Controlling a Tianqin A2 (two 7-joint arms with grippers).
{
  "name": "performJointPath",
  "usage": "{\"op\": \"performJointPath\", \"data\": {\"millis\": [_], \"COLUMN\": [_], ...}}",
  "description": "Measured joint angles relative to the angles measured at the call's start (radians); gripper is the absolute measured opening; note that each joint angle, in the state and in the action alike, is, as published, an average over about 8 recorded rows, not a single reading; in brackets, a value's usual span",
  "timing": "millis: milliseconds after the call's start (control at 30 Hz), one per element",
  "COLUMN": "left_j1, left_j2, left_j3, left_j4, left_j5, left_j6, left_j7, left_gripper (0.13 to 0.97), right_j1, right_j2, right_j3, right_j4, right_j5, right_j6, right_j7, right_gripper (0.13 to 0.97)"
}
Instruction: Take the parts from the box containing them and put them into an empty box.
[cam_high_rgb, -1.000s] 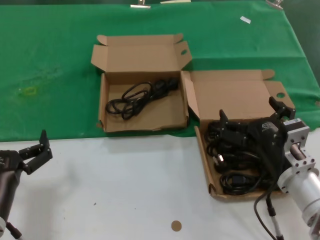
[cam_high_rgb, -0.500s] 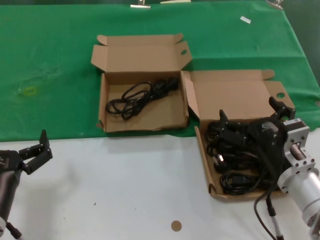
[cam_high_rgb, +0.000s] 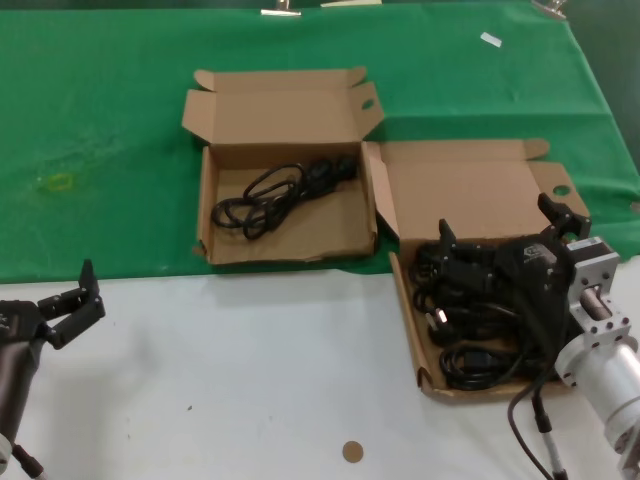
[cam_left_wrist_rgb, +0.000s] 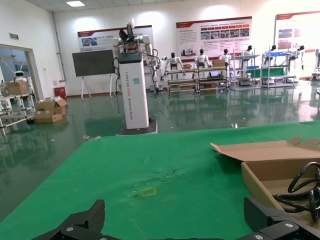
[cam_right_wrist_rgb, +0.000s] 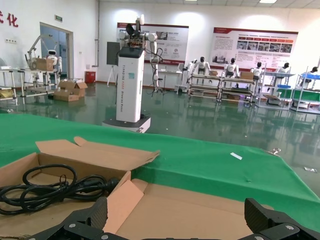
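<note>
The box holding the parts (cam_high_rgb: 470, 185) lies open at the right, with a round hole in its lid's ear flap and several coiled black cables (cam_high_rgb: 470, 335) in its tray. My right gripper (cam_high_rgb: 497, 222) hovers open just above those cables, holding nothing; in the right wrist view the right gripper (cam_right_wrist_rgb: 176, 210) spans the bare lid (cam_right_wrist_rgb: 200, 205). The other box (cam_high_rgb: 280, 110), with an oval hole, sits behind and to the left and holds one black cable (cam_high_rgb: 275, 190). My left gripper (cam_high_rgb: 75, 305) is open over the white table at the near left.
A green cloth (cam_high_rgb: 100, 120) covers the far half of the table and the near half is white (cam_high_rgb: 250, 380). A small brown disc (cam_high_rgb: 352, 451) lies near the front edge. A yellow mark (cam_high_rgb: 57, 182) sits on the cloth at the left.
</note>
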Motion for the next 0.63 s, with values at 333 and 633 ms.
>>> {"op": "performJointPath", "data": {"millis": [333, 633], "left_j1": [0.0, 0.0], "left_j2": [0.0, 0.0], "left_j3": [0.0, 0.0], "left_j4": [0.0, 0.0], "left_j5": [0.0, 0.0], "left_j6": [0.0, 0.0], "left_j7": [0.0, 0.0], "left_gripper": [0.966, 0.966], "right_j1": [0.0, 0.0], "right_j2": [0.0, 0.0], "right_j3": [0.0, 0.0], "right_j4": [0.0, 0.0], "right_j5": [0.0, 0.0], "right_j6": [0.0, 0.0], "right_j7": [0.0, 0.0], "right_gripper": [0.966, 0.966]}}
